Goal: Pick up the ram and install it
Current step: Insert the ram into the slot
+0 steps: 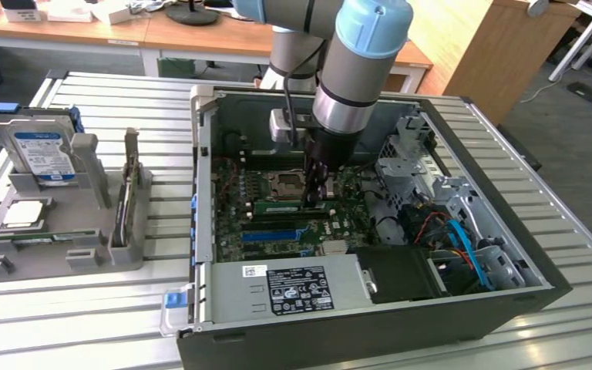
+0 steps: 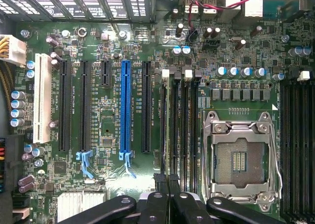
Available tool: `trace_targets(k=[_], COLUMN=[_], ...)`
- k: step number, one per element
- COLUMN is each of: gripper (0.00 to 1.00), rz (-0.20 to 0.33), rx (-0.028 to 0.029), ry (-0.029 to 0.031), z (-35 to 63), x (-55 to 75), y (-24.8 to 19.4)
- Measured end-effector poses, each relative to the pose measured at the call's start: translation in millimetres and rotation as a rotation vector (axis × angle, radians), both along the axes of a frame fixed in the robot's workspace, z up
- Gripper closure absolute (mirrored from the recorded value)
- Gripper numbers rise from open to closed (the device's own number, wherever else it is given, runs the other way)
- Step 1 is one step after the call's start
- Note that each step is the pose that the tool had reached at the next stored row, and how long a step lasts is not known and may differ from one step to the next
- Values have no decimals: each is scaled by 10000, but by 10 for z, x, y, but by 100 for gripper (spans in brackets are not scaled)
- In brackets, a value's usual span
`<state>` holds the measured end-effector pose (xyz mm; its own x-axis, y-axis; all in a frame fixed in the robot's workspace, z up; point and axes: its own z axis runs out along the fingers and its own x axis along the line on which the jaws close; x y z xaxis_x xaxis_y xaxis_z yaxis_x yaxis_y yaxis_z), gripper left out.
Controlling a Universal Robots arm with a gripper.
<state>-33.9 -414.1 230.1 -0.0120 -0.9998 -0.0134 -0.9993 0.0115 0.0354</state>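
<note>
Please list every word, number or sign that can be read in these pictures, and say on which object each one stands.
No text can be read with certainty.
Blue label on the hard drive: print too small to read.
Black and white label on the power supply: print too small to read.
White lettering on the motherboard, beside the slots: blurred, not readable.

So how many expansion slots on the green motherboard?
6, in a row: white slot, two long black slots, short black slot, blue slot, another long black slot. None looks hidden.
</note>
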Motion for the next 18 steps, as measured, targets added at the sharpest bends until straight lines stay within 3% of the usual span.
trace_targets(k=[18], gripper=[88], rz=[-1], rx=[1], ry=[0], z=[-7], x=[0], y=[-6])
